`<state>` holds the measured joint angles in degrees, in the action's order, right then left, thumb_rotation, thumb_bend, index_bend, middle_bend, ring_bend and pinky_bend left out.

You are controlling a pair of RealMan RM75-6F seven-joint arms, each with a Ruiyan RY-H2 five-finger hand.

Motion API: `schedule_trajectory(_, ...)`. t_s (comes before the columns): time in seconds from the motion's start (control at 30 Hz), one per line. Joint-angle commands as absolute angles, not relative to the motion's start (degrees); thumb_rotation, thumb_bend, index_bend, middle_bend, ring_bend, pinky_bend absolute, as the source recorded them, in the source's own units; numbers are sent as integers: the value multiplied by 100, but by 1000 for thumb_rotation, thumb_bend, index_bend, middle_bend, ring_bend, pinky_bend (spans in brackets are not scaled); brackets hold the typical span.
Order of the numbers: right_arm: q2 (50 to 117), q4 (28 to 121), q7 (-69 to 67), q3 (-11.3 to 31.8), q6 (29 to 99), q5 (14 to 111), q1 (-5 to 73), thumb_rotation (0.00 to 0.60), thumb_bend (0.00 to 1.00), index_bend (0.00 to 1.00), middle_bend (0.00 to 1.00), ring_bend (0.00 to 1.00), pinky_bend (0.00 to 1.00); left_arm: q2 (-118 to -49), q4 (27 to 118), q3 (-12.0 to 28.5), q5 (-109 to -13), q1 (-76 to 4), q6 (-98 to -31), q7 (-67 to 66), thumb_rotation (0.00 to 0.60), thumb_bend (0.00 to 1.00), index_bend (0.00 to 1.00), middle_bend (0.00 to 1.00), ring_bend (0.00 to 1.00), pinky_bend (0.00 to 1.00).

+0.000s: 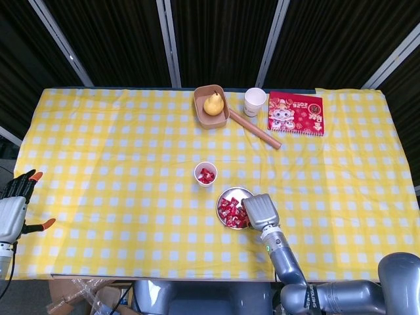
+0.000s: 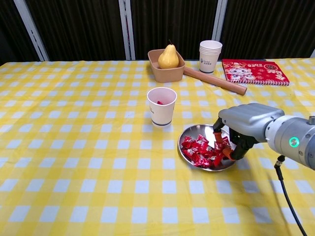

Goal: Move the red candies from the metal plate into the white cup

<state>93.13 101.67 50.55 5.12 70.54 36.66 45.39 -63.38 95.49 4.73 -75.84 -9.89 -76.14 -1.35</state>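
A few candies lie in the white cup, most remain on the metal plate, where the right robot hand curls its fingers into the red candies, grip unclear

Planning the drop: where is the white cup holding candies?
In the chest view, the white cup stands mid-table, just up-left of the metal plate, nearer than the pear.
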Motion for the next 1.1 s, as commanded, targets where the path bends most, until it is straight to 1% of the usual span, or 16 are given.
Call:
schedule_trajectory(0.03, 9250, 10259, 5045, 596, 7089, 3722, 4565, 600, 541, 554, 944, 967, 1000, -6337, 9550, 473, -7582, -987, -7616, -133, 600, 1, 49, 0, 0, 0)
schedule_trajectory(0.23, 9085, 10438, 4999, 933, 7134, 3815, 4689, 600, 540, 554, 944, 967, 1000, -6340, 9540, 468, -7599, -988, -7620, -139, 600, 1, 49, 0, 0, 0)
schedule_trajectory(0.37, 9077, 10396, 4876, 1180, 7064, 3888, 4807, 600, 541, 554, 944, 967, 1000, -6339, 9535, 465, -7600, -991, -7610, -137, 600, 1, 48, 0, 0, 0)
schedule_trajectory(0.67, 9414, 9877, 4546, 1780, 6714, 3917, 5264, 600, 541, 554, 944, 967, 1000, -6328, 9555, 482, -7552, -1018, -7560, -157, 600, 1, 48, 0, 0, 0)
schedule_trajectory(0.93, 9821, 9088, 4342, 2006, 6414, 3827, 5628, 600, 541, 554, 944, 967, 1000, -6336, 9528, 480, -7519, -1019, -7531, -138, 600, 1, 49, 0, 0, 0)
schedule_trajectory(1.1, 10005, 8646, 4208, 2024, 6289, 3800, 5732, 600, 540, 549, 944, 967, 1000, -6314, 9561, 488, -7493, -1034, -7497, -139, 600, 1, 48, 0, 0, 0)
